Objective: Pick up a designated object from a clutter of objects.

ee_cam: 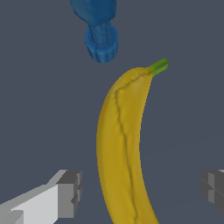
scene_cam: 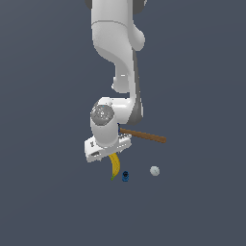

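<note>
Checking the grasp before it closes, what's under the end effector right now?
The banana lies between the open fingers, its green stem tip pointing away beside a small blue object. In the exterior view the wrist covers the banana's upper half and the hammer's head.

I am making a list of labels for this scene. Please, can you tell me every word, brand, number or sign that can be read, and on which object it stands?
None: no readable text appears in either view.
The banana, the blue object, the hammer, the white ball and the arm carry no visible word, number or sign.
The fingers are plain grey too.
</note>
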Robot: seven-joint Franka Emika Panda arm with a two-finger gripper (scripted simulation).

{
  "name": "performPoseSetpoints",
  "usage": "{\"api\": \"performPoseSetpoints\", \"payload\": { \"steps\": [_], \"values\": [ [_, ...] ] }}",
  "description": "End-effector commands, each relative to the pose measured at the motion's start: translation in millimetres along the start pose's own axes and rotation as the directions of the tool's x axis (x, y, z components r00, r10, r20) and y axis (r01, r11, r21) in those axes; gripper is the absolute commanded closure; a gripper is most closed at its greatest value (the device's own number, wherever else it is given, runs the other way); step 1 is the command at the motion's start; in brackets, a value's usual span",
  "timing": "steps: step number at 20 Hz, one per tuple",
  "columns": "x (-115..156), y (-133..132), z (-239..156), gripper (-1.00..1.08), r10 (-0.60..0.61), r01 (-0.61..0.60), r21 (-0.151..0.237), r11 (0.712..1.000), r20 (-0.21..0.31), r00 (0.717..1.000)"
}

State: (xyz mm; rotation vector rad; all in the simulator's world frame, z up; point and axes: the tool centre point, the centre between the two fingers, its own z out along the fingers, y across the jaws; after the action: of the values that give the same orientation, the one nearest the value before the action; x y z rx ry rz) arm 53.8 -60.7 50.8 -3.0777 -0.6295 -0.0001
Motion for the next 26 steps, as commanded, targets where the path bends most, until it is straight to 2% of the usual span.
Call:
{"api": "performPoseSetpoints", "payload": {
  "steps": [1,9,10,26],
  "values": [
    [-1,0,13,-0.92,-0.001,0.001,0.000,1.000,0.001,1.000],
    [0,0,32,-0.92,-0.002,0.002,0.000,1.000,0.000,1.000],
    [0,0,32,1.08,-0.002,0.002,0.000,1.000,0.000,1.000],
    [2,-5,22,1.08,-0.004,0.004,0.001,1.000,0.000,1.000]
  ]
}}
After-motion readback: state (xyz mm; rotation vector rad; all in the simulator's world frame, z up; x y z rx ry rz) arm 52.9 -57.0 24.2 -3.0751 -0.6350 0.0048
